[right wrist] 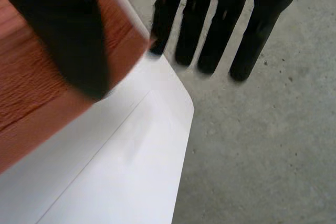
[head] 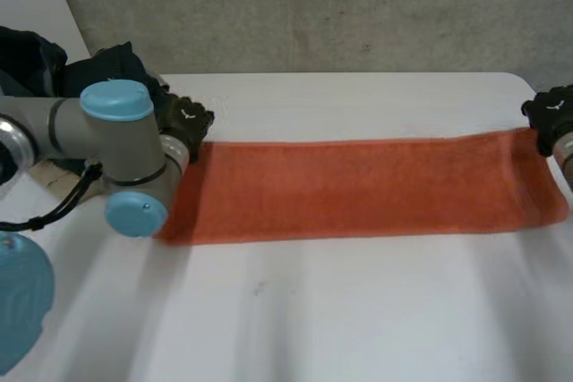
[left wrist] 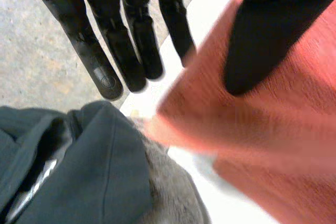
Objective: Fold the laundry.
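Note:
An orange towel [head: 358, 190] lies as a long folded strip across the white table [head: 358, 310]. My left hand [head: 186, 123] is at its far left corner. In the left wrist view that hand [left wrist: 131, 40] has straight fingers beyond the towel's corner [left wrist: 273, 145], and the thumb [left wrist: 268, 30] stands apart above the cloth, so it is open. My right hand [head: 548, 114] is at the far right corner. Its fingers [right wrist: 210, 24] hang straight past the table's corner and its thumb [right wrist: 68, 35] is over the towel [right wrist: 26, 87], also open.
A heap of dark clothes [head: 107, 64] lies at the back left, just beside my left hand, and a dark garment [left wrist: 79, 166] from it lies below the fingertips. The table's right corner [right wrist: 121, 166] ends over the grey floor [right wrist: 262, 145].

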`<control>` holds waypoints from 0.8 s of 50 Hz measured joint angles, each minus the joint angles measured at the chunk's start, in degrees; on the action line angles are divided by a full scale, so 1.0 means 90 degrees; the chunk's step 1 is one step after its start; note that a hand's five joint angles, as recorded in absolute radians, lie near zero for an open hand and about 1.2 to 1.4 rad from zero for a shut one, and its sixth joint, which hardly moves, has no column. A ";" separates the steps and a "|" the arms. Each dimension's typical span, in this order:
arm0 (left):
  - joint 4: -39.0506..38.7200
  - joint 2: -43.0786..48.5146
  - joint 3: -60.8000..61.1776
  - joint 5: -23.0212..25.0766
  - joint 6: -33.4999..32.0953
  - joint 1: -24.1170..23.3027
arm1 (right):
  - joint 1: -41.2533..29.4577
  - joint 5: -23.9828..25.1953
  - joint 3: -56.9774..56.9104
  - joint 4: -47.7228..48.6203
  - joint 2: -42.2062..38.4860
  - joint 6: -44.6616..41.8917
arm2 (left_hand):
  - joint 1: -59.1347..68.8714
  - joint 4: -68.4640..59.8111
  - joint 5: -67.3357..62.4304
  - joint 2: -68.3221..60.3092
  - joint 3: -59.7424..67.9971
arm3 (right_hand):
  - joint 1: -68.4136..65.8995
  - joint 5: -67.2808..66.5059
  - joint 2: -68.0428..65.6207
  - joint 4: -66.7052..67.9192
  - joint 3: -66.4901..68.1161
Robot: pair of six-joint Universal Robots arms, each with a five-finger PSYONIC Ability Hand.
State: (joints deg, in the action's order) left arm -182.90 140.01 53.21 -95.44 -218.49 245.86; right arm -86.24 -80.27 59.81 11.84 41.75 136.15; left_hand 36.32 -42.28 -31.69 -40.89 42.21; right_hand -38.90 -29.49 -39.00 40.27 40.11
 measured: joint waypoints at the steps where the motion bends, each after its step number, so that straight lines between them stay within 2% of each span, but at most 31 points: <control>1: -0.0061 0.0051 -0.0069 -0.0002 -0.0001 -0.0026 | -0.0035 -0.0021 -0.0105 0.0020 -0.0101 -0.0002 | -0.1228 0.1098 0.1083 0.1086 -0.1069 | 0.1240 0.1161 0.1256 -0.1108 -0.1226; 2: -0.0150 0.0093 -0.0128 -0.0002 -0.0001 -0.0059 | -0.0101 -0.0057 -0.0281 0.0047 -0.0271 -0.0002 | -0.1839 0.1764 0.1740 0.1720 -0.1834 | 0.2432 0.2417 0.2453 -0.2434 -0.2416; 3: -0.0229 0.0110 -0.0151 -0.0003 -0.0001 -0.0087 | -0.0136 -0.0075 -0.0358 0.0055 -0.0343 0.0002 | -0.2410 0.2563 0.2503 0.2381 -0.2491 | 0.2727 0.2743 0.2756 -0.2801 -0.2786; 4: -0.0272 0.0113 -0.0153 -0.0003 0.0000 -0.0102 | -0.0151 -0.0083 -0.0385 0.0054 -0.0367 0.0004 | -0.2410 0.2563 0.2503 0.2381 -0.2491 | 0.2780 0.2804 0.2814 -0.2900 -0.2888; 5: -0.0401 0.0106 -0.0132 -0.0002 0.0001 -0.0150 | -0.0210 -0.0110 -0.0457 0.0039 -0.0416 0.0019 | -0.2782 0.3266 0.3130 0.3094 -0.3233 | 0.2899 0.2973 0.2998 -0.3118 -0.3116; 12: -0.0815 -0.0253 0.0334 0.0012 0.0007 -0.0327 | -0.0269 -0.0158 -0.0066 -0.0356 0.0119 0.0093 | -0.2795 0.3422 0.3206 0.3261 -0.3373 | 0.2899 0.2973 0.3020 -0.3181 -0.3163; 15: -0.0882 -0.0621 0.0727 0.0021 0.0014 -0.0358 | -0.0154 -0.0126 0.0399 -0.0725 0.0643 0.0206 | -0.2795 0.3422 0.3206 0.3261 -0.3373 | 0.2873 0.2941 0.2970 -0.3116 -0.3104; 18: -0.0893 -0.0939 0.1080 0.0027 0.0030 -0.0358 | 0.0047 -0.0029 0.0767 -0.1061 0.1042 0.0332 | -0.2795 0.3422 0.3206 0.3262 -0.3373 | 0.2677 0.2681 0.2651 -0.2792 -0.2782; 20: -0.0889 -0.1246 0.1458 0.0037 0.0054 -0.0348 | 0.0356 0.0201 0.1147 -0.1444 0.1396 0.0453 | -0.2795 0.3422 0.3206 0.3265 -0.3373 | 0.2165 0.2168 0.2162 -0.2282 -0.2258; 26: -0.0886 -0.1751 0.2207 0.0062 0.0098 -0.0335 | 0.0953 0.0875 0.1765 -0.1930 0.1714 0.0526 | -0.2795 0.3422 0.3206 0.3267 -0.3373 | 0.1217 0.1252 0.1247 -0.1356 -0.1343; 32: -0.0900 -0.1922 0.2621 0.0068 0.0174 -0.0359 | 0.1283 0.1304 0.2070 -0.1709 0.1569 0.0517 | -0.2795 0.3422 0.3206 0.3267 -0.3373 | 0.1209 0.1202 0.1235 -0.1330 -0.1328; 37: -0.0906 -0.1924 0.2704 0.0069 0.0265 -0.0370 | 0.1329 0.1355 0.2112 -0.1373 0.1342 0.0513 | -0.2795 0.3422 0.3206 0.3267 -0.3373 | 0.1052 0.1055 0.1084 -0.1166 -0.1164; 40: -0.0908 -0.1909 0.2731 0.0067 0.0430 -0.0373 | 0.1331 0.1344 0.2072 -0.0951 0.1035 0.0495 | -0.2795 0.3422 0.3206 0.3267 -0.3373 | -0.1853 -0.1665 -0.1811 0.1618 0.1624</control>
State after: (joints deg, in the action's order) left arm -191.08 122.83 77.80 -94.84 -214.62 242.50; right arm -74.26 -68.17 78.46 3.28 51.06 140.61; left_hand 11.16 -11.49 -2.83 -11.49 11.85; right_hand -55.58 -44.48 -55.29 54.84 54.72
